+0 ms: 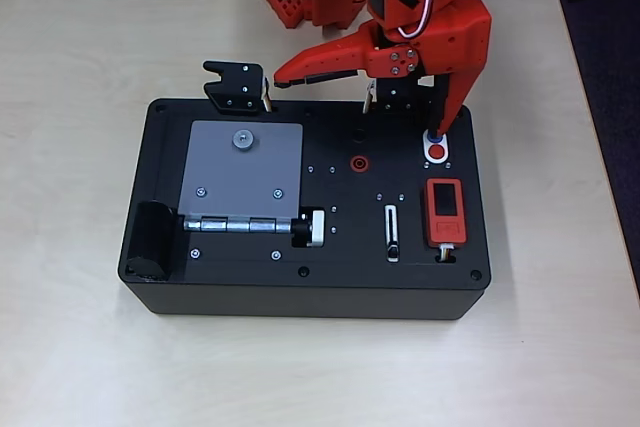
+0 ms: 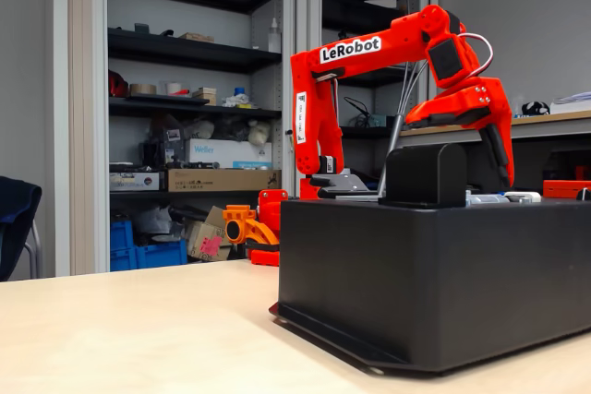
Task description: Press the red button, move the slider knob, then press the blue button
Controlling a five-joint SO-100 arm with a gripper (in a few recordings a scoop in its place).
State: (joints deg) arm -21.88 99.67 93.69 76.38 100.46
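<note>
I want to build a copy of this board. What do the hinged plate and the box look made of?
The hinged plate looks like matte grey metal or painted sheet, screwed along its hinged edge. The box looks like black plastic, smooth with a faint sheen in the fixed view.

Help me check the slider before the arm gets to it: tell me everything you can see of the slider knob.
In the overhead view the slider knob is a tiny dark nub sitting near the lower end of a narrow, white-outlined vertical slot on the black box's top. It looks like dark plastic or metal; finer detail is too small to tell. The slot lies just left of the orange-red device and below the red ring socket. Nothing touches the knob; the claw hovers farther up, by the buttons.
</note>
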